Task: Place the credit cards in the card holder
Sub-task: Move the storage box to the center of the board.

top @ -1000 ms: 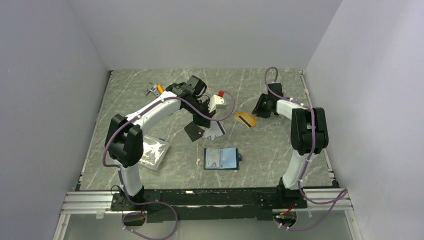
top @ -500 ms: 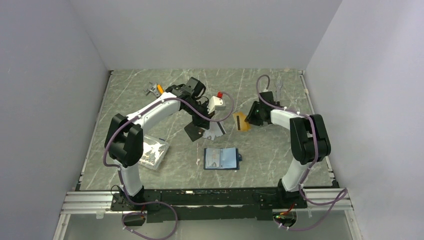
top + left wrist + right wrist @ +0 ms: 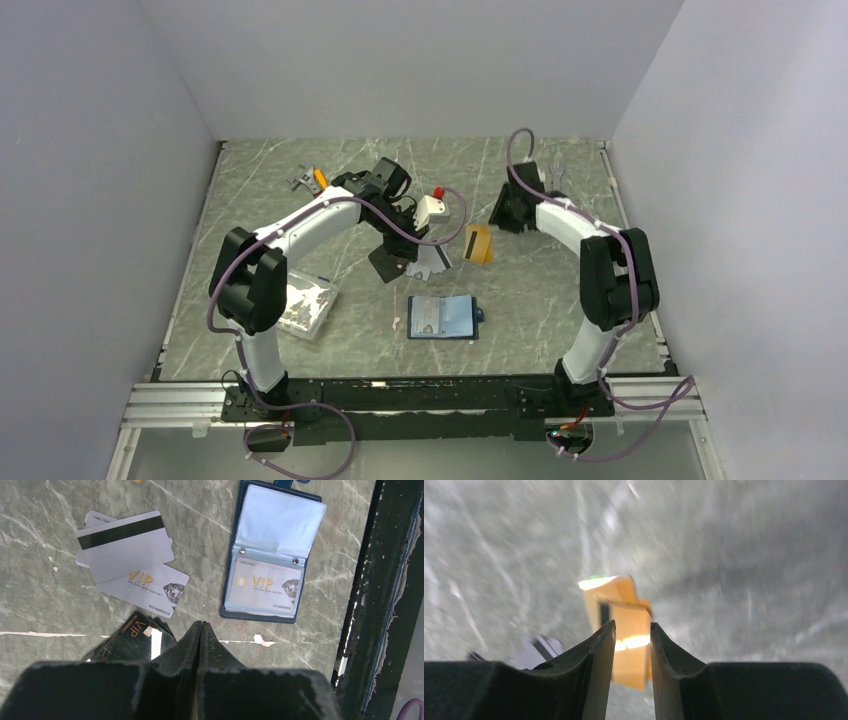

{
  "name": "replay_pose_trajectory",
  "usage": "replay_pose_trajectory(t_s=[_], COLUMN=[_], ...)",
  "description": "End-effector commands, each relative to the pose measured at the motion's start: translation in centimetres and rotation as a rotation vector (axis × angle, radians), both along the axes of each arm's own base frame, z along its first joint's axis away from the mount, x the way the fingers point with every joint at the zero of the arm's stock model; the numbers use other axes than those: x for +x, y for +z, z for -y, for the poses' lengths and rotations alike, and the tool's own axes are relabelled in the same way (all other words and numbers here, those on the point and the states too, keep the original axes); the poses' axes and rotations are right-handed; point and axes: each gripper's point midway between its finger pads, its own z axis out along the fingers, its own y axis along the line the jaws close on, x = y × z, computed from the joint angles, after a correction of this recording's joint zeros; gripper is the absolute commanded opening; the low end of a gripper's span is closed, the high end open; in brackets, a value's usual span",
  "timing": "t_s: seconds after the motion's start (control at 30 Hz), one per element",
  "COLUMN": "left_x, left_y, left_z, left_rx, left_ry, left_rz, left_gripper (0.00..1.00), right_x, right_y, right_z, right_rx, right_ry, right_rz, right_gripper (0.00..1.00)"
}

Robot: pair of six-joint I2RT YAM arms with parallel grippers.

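Grey marbled bench [image 3: 540,300]: my left gripper [image 3: 200,626] is pinched together beside the black card [image 3: 131,639], and my right gripper [image 3: 632,626] stands parted over the orange card [image 3: 616,592]. The card holder [image 3: 443,317] lies open toward the near edge, silver cards [image 3: 125,542] nearby.

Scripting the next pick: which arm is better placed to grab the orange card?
Right. The right hand has its jaws apart, with the orange card framed between them in the blurred wrist view. The left hand is shut, over the black card.
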Motion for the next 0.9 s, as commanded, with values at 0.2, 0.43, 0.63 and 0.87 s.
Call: replay_pose_trajectory(t_s=[0.2, 0.43, 0.63, 0.87], left_x=[-0.2, -0.2, -0.3, -0.5], left_y=[2.4, 2.7, 2.8, 2.9], left_z=[0.4, 0.2, 0.1, 0.0], left_rx=[-0.065, -0.065, -0.066, -0.067], left_ry=[-0.028, -0.03, -0.031, -0.033], left_rz=[0.043, 0.054, 0.06, 0.06], left_gripper=[0.03, 0.03, 0.03, 0.03], right_x=[10.5, 10.3, 8.5, 4.6], right_y=[2.9, -0.2, -1.5, -3.2], right_z=[-2.3, -3.6, -3.9, -3.5], right_rx=[-0.185, -0.232, -0.261, -0.266], right_ry=[0.11, 0.146, 0.16, 0.15], right_rz=[0.109, 0.067, 0.027, -0.031], right_gripper=[0.33, 0.37, 0.35, 0.31])
